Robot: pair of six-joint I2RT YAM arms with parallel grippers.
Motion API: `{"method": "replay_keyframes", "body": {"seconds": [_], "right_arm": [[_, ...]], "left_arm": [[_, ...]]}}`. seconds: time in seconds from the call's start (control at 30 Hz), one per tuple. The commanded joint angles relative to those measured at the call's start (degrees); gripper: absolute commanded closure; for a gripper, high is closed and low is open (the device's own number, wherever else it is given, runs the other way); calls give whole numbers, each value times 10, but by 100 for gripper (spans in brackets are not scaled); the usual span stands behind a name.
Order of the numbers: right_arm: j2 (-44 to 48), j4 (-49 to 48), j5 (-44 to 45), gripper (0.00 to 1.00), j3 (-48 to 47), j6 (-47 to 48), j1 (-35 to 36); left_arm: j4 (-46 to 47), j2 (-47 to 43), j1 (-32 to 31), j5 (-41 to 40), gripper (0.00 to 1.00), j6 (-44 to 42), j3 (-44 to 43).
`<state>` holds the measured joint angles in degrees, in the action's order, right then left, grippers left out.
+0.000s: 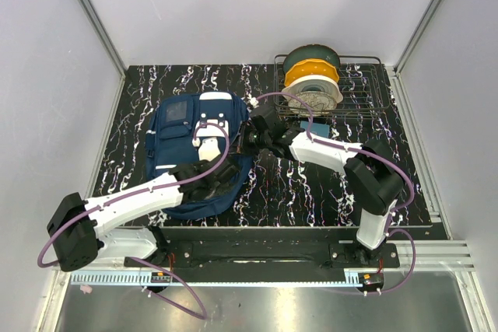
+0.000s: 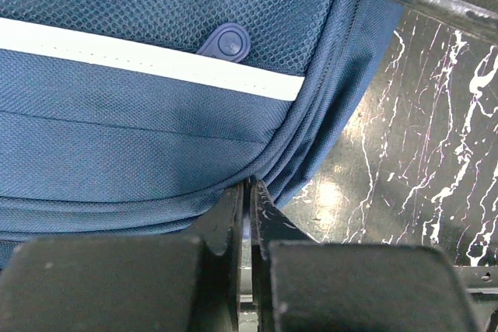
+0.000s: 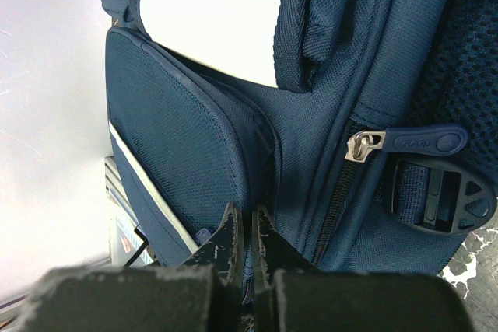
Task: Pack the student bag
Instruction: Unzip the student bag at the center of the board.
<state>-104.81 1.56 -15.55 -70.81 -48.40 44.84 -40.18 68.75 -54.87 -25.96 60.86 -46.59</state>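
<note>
Got the student bag (image 1: 177, 149) lying flat on the left half of the black marbled table (image 1: 311, 192), navy all over, running from near the far edge almost to the near edge.

Checking the left wrist view: left gripper (image 2: 249, 192) squeezed right down, fingers pressed together with barely a sliver between. Tips sitting against the bag's rounded piped edge, just below the white stripe (image 2: 117, 54). No telling about fabric caught in there. From the top view, down at the bag's near-right corner, with the arm reaching in from the near-left corner of the table.

Same deal with the right gripper (image 3: 249, 223): pinched narrow, tips butted up against navy fabric on the bag's right side, left of a metal zipper pull (image 3: 364, 146) and a plastic buckle (image 3: 440, 200). Can't say about anything actually nipped there either.

Also spotting a wire rack (image 1: 366, 91) in the far-right corner of the table, holding three dishes: dark green, yellow, whitish.
</note>
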Motion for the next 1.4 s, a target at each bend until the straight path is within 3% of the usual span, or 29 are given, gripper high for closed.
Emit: {"method": "replay_keyframes", "body": {"seconds": [0.0, 0.23, 0.57, 0.6, 0.7, 0.83, 0.97, 1.17, 1.37], "right_arm": [[45, 5, 26, 100, -14, 16, 0], [59, 14, 47, 100, -1, 36, -39], [19, 55, -31, 98, -63, 93, -108], [13, 56, -80, 83, -71, 89, -109], [7, 60, -144, 61, -75, 46, -109], [81, 34, -125, 47, 17, -12, -109], [159, 28, -92, 46, 122, -47, -102], [190, -6, -78, 47, 184, -78, -87], [169, -35, -83, 49, 167, -89, -79]], "left_arm": [[-13, -21, -1, -35, 100, 0, -8], [-106, -73, 34, -86, 100, 8, 13], [-104, -215, 148, -31, 100, -83, 62], [-78, -216, 148, -19, 100, -96, 61], [-26, -196, 148, 41, 100, -134, 53], [4, -166, 144, 75, 100, -152, 32], [27, -161, 137, 91, 100, -166, 14], [41, -143, 122, 100, 100, -186, -11], [55, -119, 90, 101, 100, -185, -16]]}}
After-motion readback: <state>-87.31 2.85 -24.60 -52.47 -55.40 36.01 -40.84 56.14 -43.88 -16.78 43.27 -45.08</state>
